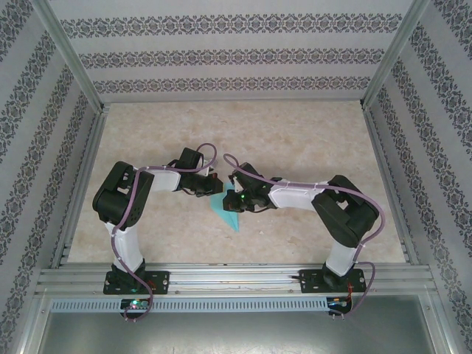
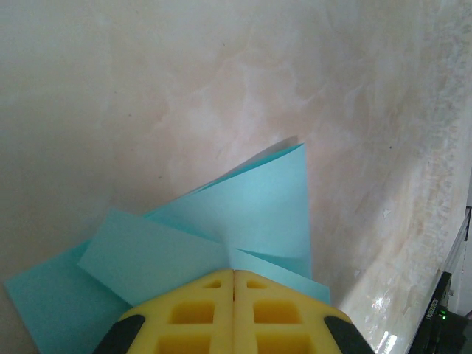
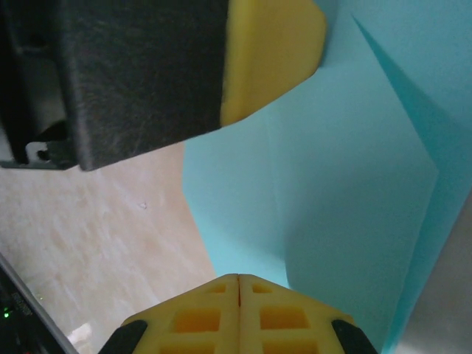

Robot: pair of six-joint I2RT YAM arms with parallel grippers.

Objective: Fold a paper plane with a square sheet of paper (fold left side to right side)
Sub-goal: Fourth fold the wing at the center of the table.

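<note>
1. Plainly, the blue paper (image 1: pixel 226 212) lay near the middle of the bench (image 1: pixel 295 133), creased into a smaller shape with one sharp corner aimed toward the near right.
2. The left arm (image 1: pixel 122 199) and the right arm (image 1: pixel 339 210) both bent inward, and their wrists met above the paper.
3. From the left wrist, the left jaws were closed, the yellow pads (image 2: pixel 199 310) pressed together with only a thin seam between them.
4. The paper (image 2: pixel 251 214) spread just ahead of and under those pads, with several flaps overlapping and one flap rising to a corner against the pale marbled bench (image 2: pixel 147 88).
5. I could not tell whether a layer of paper was pinched in that seam.
6. From the right wrist, the right jaws were closed the same way, pad (image 3: pixel 199 317) against pad.
7. The paper (image 3: pixel 346 184) lay right beyond them, with a slanting fold line across it.
8. The left arm's yellow fingertip (image 3: pixel 269 51) and its black housing sat at the upper left, over the paper's edge, with bare bench (image 3: pixel 110 221) below.
</note>
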